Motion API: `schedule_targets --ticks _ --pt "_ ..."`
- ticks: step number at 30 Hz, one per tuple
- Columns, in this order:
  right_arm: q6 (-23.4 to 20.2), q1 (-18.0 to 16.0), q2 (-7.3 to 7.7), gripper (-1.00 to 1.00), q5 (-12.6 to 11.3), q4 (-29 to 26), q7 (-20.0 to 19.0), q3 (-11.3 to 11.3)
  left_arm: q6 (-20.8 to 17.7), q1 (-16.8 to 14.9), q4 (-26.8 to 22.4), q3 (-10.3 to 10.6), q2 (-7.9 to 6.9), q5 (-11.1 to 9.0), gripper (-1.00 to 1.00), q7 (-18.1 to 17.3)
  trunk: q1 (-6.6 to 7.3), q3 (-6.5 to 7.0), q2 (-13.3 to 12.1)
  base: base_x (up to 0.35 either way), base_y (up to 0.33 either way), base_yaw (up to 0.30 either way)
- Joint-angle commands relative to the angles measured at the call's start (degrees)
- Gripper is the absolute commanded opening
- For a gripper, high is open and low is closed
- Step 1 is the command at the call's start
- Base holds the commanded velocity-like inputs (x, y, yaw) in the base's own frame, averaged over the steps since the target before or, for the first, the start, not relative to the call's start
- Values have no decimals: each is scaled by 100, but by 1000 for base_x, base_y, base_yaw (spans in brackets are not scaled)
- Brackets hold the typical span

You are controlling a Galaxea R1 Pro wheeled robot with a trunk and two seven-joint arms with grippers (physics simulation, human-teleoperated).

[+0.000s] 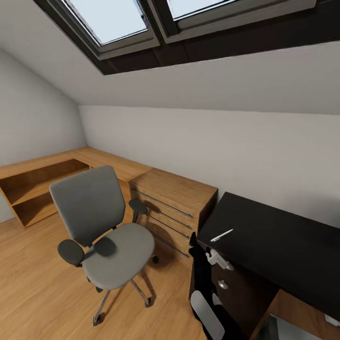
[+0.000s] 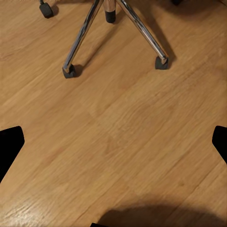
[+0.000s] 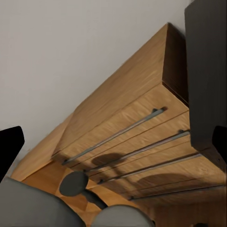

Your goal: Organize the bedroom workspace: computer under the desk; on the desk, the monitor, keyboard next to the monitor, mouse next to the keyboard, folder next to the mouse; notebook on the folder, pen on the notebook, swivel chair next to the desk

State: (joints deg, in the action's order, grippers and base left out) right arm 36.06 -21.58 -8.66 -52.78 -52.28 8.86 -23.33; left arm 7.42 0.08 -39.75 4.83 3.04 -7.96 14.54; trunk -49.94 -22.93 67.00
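The pen [image 1: 221, 235] lies flat, slanting across the desk [image 1: 278, 245] corner.

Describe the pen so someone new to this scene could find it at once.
Start at the black desk on the right, beside the wooden dresser. Near the desk's corner closest to the dresser lies the pen, a thin white-silver stick. It is the one pale object on that dark, glossy top.
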Motion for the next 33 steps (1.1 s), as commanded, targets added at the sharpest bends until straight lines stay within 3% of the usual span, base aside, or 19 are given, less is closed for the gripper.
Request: schedule_targets --ticks 1,5,6,10,12,13,15,16,17,18,26,27,33 --pt "-2 -60 4 100 109 1 207 -24 18 1 -6 31 -5 -59 100 37 0 -5 4 0 0 0" --pt "-289 -353 -3 100 793 60 970 -32 16 1 -6 34 -3 -61 100 39 0 -5 4 0 0 0" --pt "-547 -497 -6 100 1229 121 1383 -33 15 1 -6 35 -1 -63 100 39 0 -5 4 0 0 0" --pt "-1220 -761 -7 100 2091 262 2161 -31 15 1 -6 35 2 -63 100 34 0 -5 4 0 0 0" --pt "-1614 -868 -6 100 2443 303 2509 -26 15 1 -6 37 4 -64 100 33 0 -5 4 0 0 0" --pt "-2025 -943 -5 100 2703 328 2822 -20 14 1 -6 40 7 -64 100 29 0 -5 4 0 0 0" --pt "-2633 -1008 -5 100 2936 349 3220 -17 14 1 -6 36 10 -63 100 27 0 -5 4 0 0 0" --pt "-2818 -1022 -4 100 2986 354 3330 -16 14 1 -6 34 12 -62 100 28 0 -5 4 0 0 0" --pt "-3420 -1058 3 100 3123 369 3656 -13 14 1 -10 45 76 -58 100 26 0 -5 4 0 0 0" --pt "-3475 -1065 7 100 3152 372 3719 -17 14 1 -12 58 133 -58 100 28 0 -5 4 0 0 0" --pt "-3193 -1067 13 100 3182 389 3839 -26 20 1 -182 184 278 -57 100 26 0 -5 4 0 0 0" --pt "-3226 -1067 18 100 3184 397 3873 -26 -3 1 -550 423 291 -57 100 37 0 -5 4 0 0 0" --pt "-3669 -1055 107 100 3194 385 3893 -23 -208 1 -1606 789 292 -65 100 64 0 -5 4 0 0 0"
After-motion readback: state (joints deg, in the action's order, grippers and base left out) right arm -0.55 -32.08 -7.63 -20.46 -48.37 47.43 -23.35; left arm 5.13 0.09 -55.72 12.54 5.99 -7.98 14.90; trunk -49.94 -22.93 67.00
